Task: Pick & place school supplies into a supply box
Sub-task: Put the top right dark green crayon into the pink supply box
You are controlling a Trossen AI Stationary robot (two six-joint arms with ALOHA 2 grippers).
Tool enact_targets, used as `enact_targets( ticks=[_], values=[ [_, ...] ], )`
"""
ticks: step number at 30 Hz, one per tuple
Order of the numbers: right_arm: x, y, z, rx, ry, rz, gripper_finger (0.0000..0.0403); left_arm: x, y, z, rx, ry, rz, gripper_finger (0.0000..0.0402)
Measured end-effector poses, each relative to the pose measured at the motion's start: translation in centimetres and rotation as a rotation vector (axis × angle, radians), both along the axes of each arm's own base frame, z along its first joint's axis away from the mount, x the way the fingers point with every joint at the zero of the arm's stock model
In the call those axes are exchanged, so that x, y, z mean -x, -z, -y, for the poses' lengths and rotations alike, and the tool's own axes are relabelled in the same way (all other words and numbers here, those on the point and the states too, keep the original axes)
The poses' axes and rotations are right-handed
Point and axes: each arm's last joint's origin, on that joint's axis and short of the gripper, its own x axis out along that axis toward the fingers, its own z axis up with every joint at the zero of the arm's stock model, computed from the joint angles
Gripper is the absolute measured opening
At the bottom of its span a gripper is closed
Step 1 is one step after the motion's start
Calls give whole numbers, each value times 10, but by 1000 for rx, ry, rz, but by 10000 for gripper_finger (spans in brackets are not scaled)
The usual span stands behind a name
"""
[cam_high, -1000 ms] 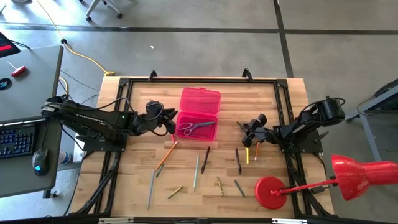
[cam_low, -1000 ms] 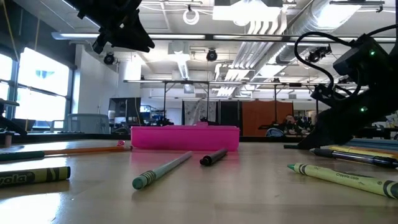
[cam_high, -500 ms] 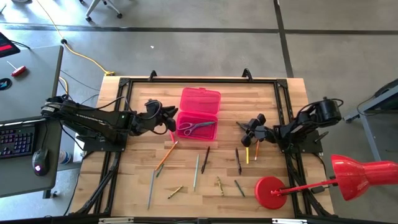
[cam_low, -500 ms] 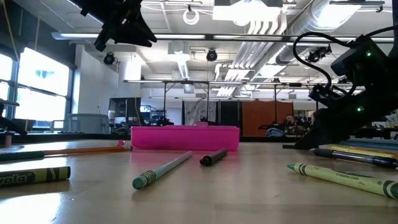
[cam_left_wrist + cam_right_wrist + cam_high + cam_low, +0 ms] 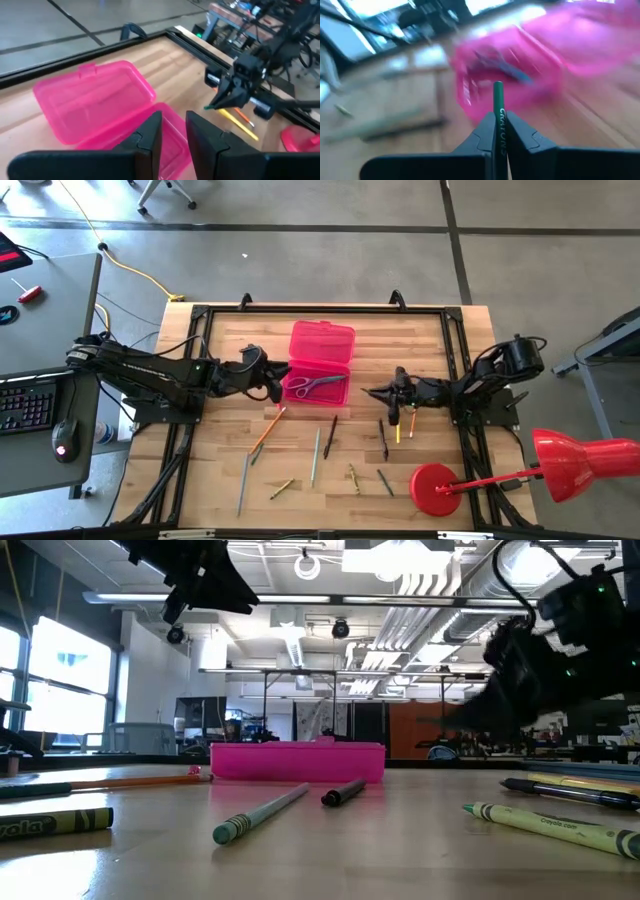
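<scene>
Right gripper (image 5: 499, 131) clamped on a green Crayons pencil (image 5: 498, 107), raised beside the open translucent pink plastic supply box (image 5: 320, 360) at table centre; left gripper (image 5: 173, 132), fingers partly open and empty, at the box's left edge

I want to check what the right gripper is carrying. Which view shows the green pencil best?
The right wrist view: the green pencil stands clamped between the right gripper fingers, lettering visible. The left wrist view shows only its green tip. In the high view it can't be made out, and the low view shows only a dark arm.
</scene>
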Motion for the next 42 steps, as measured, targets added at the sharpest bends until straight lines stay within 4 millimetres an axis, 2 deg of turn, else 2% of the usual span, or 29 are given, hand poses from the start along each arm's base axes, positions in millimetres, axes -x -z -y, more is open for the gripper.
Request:
enact_targets(
  ticks=[3, 6, 10, 13, 17, 19, 23, 29, 35, 42],
  values=[
    [-22, -14, -2, 31, -61, 65, 4, 0, 0, 1, 1, 29, -7, 117],
    [-60, -32, -7, 103, -177, 54, 6, -1, 0, 2, 6, 71, -16, 117],
    [-114, -56, -13, 263, -235, -185, 10, -1, 1, 3, 29, 129, -19, 117],
    [-144, -69, -12, 367, -225, -365, 10, -1, 0, 4, 12, 140, -27, 117],
    [-178, -78, -3, 427, -199, -395, 11, -1, 0, 3, -10, 148, -38, 117],
    [-191, -73, 4, 431, -204, -403, 11, -1, 0, 3, -11, 149, -40, 117],
    [-206, -41, 17, 349, -220, -478, 11, 0, 1, 3, -12, 149, -45, 117],
    [-214, -15, 24, 349, -185, -525, 11, -2, 3, 4, -3, 170, -53, 117],
    [-214, -13, 27, 357, -162, -531, 16, 0, 7, 4, -3, 178, -105, 117],
    [-214, -13, 24, 405, -194, -543, 57, -2, 9, 4, -24, 153, -118, 117]
  ],
)
